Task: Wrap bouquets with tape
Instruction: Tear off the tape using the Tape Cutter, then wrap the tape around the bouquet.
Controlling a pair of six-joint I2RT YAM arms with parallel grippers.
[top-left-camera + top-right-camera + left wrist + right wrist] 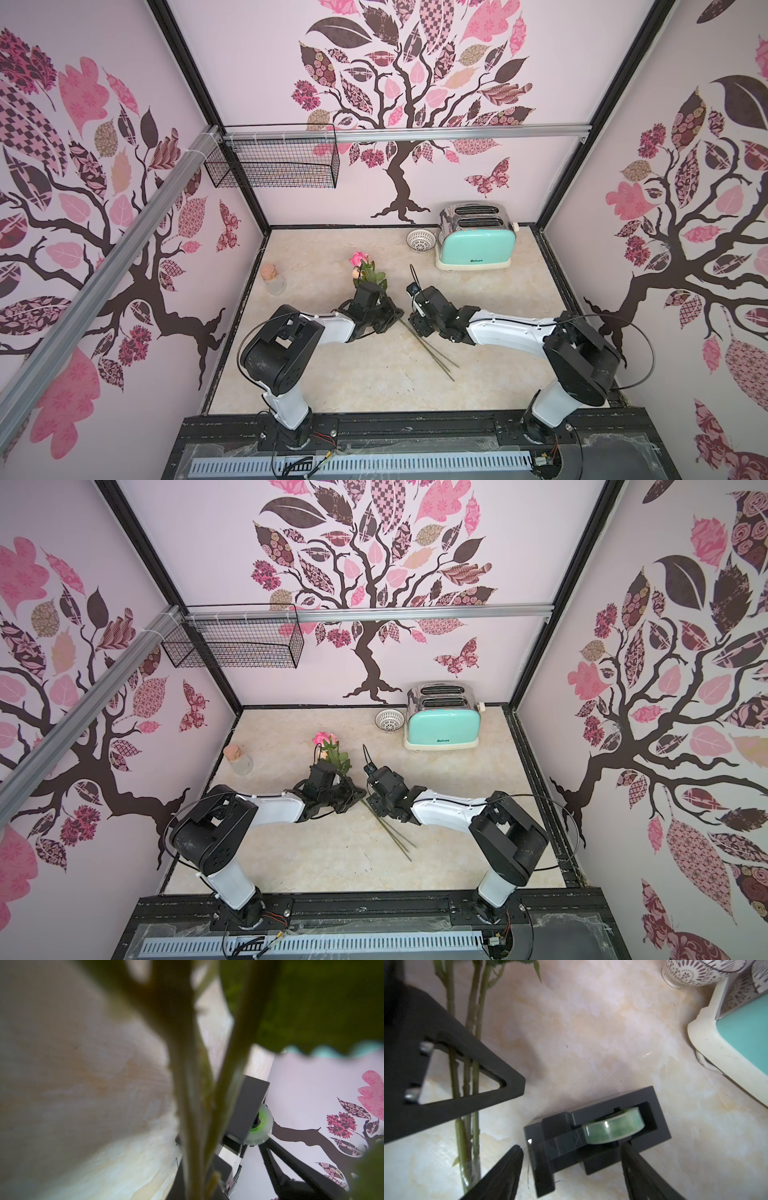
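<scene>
The bouquet (365,272) of pink and peach roses with green leaves points toward the back wall. Its long stems (428,351) trail toward the front in both top views. My left gripper (388,311) is shut on the stems; they fill the left wrist view as blurred green stems (193,1105). In the right wrist view the black tape dispenser (596,1142) with its clear roll (612,1126) lies between the wide fingers of my right gripper (571,1153). One fingertip (626,1147) is over it and the other stands just off its end. A clear shiny band (471,1172) circles the stems.
A mint toaster (476,243) and a small white perforated bowl (420,240) stand at the back right. At the left sits a cork-stoppered glass jar (272,278). A black wire basket (274,160) hangs on the back rail. The stems' ends (405,852) lie on the table.
</scene>
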